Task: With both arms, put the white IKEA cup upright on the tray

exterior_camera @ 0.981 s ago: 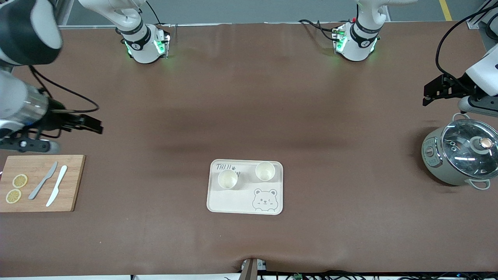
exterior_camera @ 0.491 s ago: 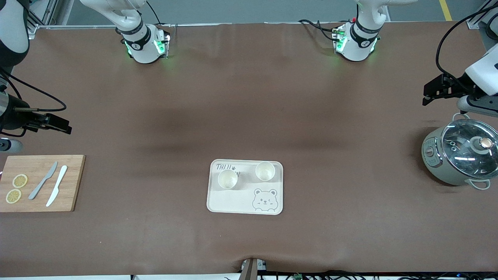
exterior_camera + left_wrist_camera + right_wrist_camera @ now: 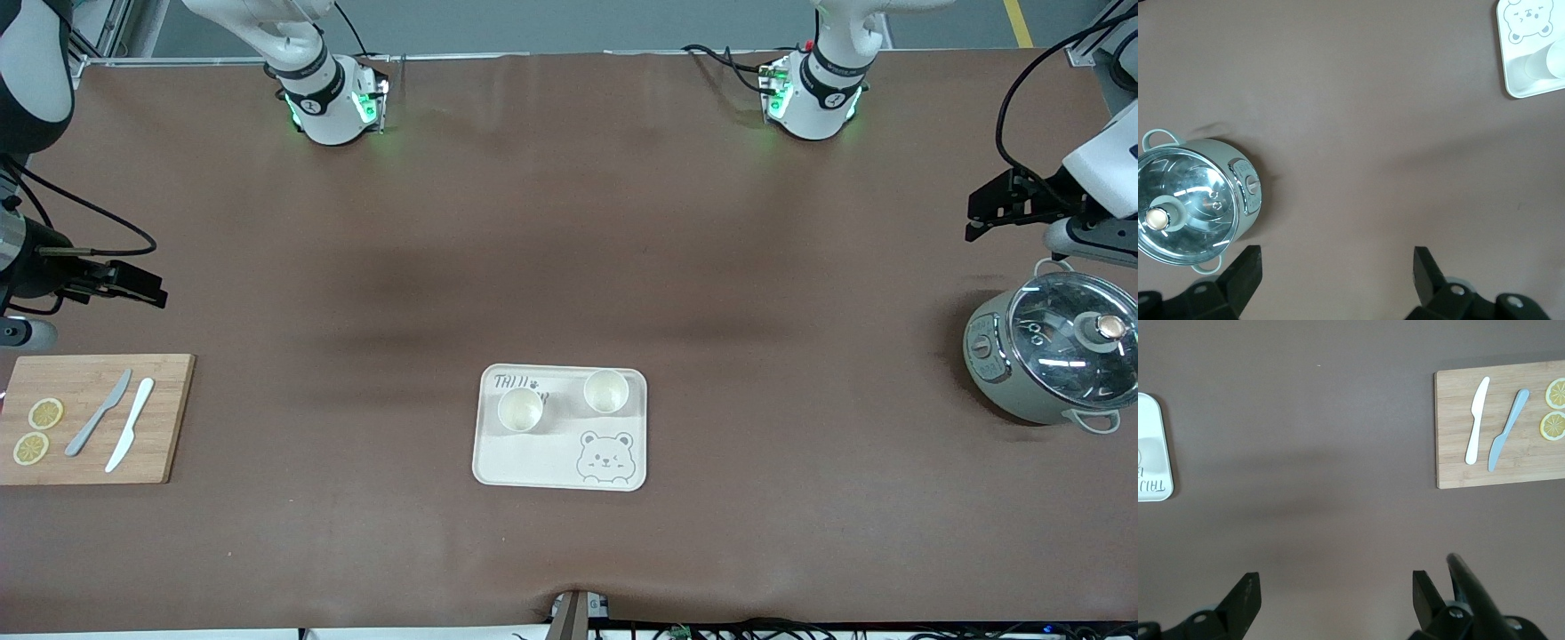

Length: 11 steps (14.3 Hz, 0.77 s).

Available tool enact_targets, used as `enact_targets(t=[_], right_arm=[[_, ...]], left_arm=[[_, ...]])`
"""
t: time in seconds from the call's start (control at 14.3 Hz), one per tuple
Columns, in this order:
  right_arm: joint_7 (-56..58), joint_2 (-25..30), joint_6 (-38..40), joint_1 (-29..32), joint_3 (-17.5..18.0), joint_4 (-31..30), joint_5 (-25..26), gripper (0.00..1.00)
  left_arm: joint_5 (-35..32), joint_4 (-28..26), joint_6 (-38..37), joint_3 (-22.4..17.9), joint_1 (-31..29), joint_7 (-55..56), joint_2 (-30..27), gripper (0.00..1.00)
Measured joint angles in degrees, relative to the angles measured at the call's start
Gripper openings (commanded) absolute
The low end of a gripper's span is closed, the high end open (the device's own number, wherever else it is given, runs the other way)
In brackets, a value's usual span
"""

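— Where are your cups?
— Both white cups (image 3: 520, 410) (image 3: 605, 391) stand upright on the tray (image 3: 533, 462), mid-bench.
— Your grippers?
— Left gripper (image 3: 1337, 261) over the pot's (image 3: 1053, 357) end, right gripper (image 3: 1335, 587) near the cutting board (image 3: 164, 418) — both spread wide, empty.

tray (image 3: 533, 462) | lettering partly readable: "TAIJI", rest hidden by a cup (image 3: 520, 410)

A wooden cutting board (image 3: 89, 418) holds 2 lemon slices (image 3: 37, 430) and 2 knives (image 3: 114, 423); a lidded pot (image 3: 1053, 360) sits well apart.

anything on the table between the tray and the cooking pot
Nothing: the front view shows only bare brown table between the tray and the pot.
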State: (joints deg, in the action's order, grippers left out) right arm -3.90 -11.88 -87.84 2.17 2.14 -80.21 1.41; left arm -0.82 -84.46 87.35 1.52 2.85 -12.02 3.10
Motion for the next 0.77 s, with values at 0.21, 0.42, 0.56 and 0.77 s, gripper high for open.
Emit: enact_targets(t=[0.21, 0.42, 0.56, 0.77], right_arm=[[0.00, -0.03, 0.00, 0.00, 0.01, -0.04, 0.00, 1.00], [0.00, -0.04, -0.01, 0.00, 0.02, -0.06, 0.00, 1.00], [0.00, -0.05, -0.01, 0.00, 0.04, -0.08, 0.00, 1.00], [0.00, -0.05, -0.01, 0.00, 0.09, -0.15, 0.00, 1.00]], left_arm=[[0.00, 0.00, 1.81, -0.01, -0.01, 0.00, 0.00, 1.00], [0.00, 0.00, 1.98, -0.02, -0.01, 0.00, 0.00, 1.00], [0.00, -0.02, 1.98, -0.02, -0.01, 0.05, 0.00, 1.00], [0.00, -0.06, 1.91, -0.02, -0.01, 1.05, 0.00, 1.00]])
